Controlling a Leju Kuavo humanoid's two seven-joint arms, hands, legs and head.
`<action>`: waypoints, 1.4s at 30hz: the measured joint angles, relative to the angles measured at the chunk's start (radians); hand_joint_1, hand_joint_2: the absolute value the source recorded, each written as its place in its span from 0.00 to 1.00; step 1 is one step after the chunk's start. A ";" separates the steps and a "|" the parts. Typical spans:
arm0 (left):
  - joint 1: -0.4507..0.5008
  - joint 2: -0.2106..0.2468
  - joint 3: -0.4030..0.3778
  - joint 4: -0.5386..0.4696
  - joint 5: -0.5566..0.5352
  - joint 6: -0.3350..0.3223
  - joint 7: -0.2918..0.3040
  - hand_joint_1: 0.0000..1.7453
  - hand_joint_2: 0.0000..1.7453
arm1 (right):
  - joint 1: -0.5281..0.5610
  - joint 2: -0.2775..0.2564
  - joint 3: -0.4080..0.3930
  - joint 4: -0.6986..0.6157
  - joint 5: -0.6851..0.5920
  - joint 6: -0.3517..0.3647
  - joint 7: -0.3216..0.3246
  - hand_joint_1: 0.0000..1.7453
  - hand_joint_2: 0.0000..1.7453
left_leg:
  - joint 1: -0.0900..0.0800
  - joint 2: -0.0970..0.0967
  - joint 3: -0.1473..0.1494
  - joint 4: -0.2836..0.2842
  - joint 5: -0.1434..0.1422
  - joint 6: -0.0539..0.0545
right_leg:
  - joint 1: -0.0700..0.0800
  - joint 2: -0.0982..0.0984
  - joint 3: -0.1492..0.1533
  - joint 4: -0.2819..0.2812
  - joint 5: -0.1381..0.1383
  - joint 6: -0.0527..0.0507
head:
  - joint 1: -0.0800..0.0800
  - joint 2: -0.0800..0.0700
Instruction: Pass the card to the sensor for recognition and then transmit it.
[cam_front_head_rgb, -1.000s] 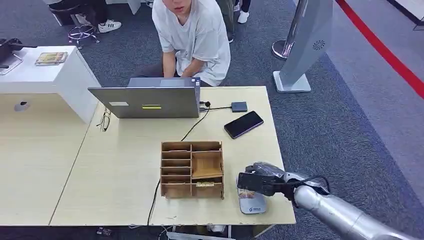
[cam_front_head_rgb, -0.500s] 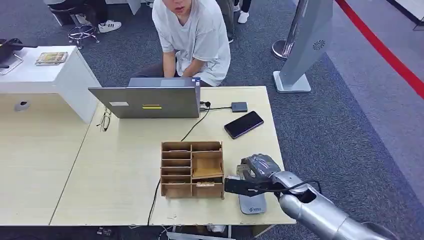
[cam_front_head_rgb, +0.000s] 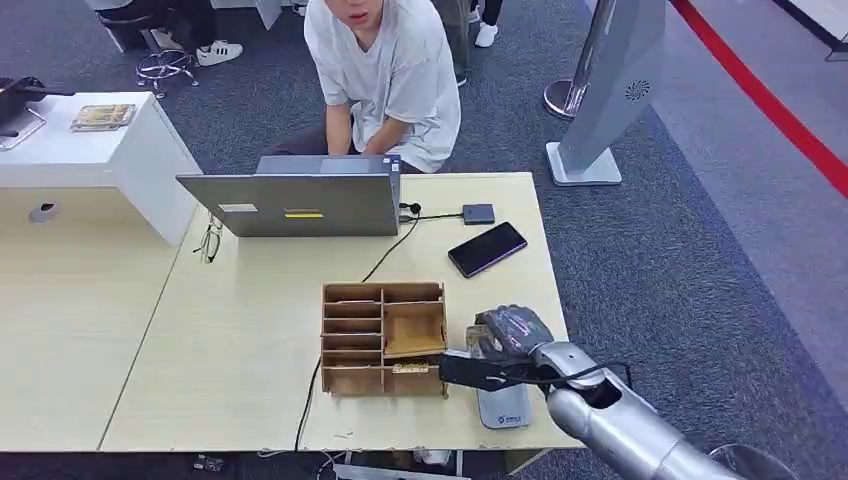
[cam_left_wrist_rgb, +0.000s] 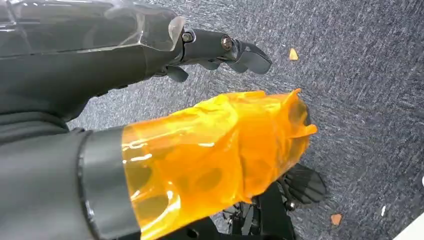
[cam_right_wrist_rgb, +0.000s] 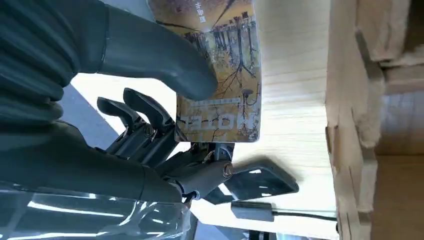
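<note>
Grey carpet (cam_front_head_rgb: 650, 260) surrounds a pale wooden table (cam_front_head_rgb: 240, 350) that fills the lower left of the head view. On it, a wooden desk organizer (cam_front_head_rgb: 384, 338) with several compartments stands near the front edge, low in the middle of the frame. Just right of the organizer, the robot's right hand (cam_front_head_rgb: 505, 350) comes in from the lower right on its silver arm, hovering over a pale card reader (cam_front_head_rgb: 503, 406) that lies flat near the table's front edge. In the right wrist view the right hand (cam_right_wrist_rgb: 150, 120) grips a hotel key card (cam_right_wrist_rgb: 220, 75) printed with bare trees, thumb pressed on its face and darker fingers behind it; the card sits close beside the organizer's (cam_right_wrist_rgb: 372, 120) wooden side.

Further back on the table, a grey laptop (cam_front_head_rgb: 300, 203) stands open with its lid toward the camera, a dark smartphone (cam_front_head_rgb: 487, 248) lies to its right, and a small dark box (cam_front_head_rgb: 478, 213) sits on a cable. A person in a white T-shirt (cam_front_head_rgb: 385, 75) sits behind the laptop.

The left hand (cam_left_wrist_rgb: 200, 145), wrapped in orange film, hangs over the carpet with nothing in it; its dark fingers (cam_left_wrist_rgb: 240, 50) point outward, slightly apart.
</note>
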 joint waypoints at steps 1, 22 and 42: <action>0.000 0.000 0.000 0.000 0.000 0.000 0.000 0.00 0.00 | 0.001 0.004 -0.003 0.000 0.007 0.001 -0.001 1.00 1.00 | 0.000 0.000 0.000 0.000 0.000 0.000 | 0.000 0.000 0.000 0.000 0.000 0.000 | 0.000 0.000; -0.001 -0.003 0.000 0.001 0.000 0.001 0.008 0.00 0.00 | 0.055 0.082 -0.085 -0.042 0.155 -0.135 -0.027 1.00 1.00 | 0.000 -0.001 -0.001 0.000 0.000 0.000 | 0.000 0.000 0.000 0.000 0.000 0.000 | 0.000 0.000; -0.010 -0.011 0.031 0.001 0.000 -0.024 -0.015 0.00 0.00 | 0.290 0.347 -0.391 -0.396 0.355 -0.687 -0.420 1.00 1.00 | 0.000 -0.001 -0.002 0.000 0.000 0.000 | 0.000 0.000 -0.002 0.000 -0.001 0.000 | 0.000 0.000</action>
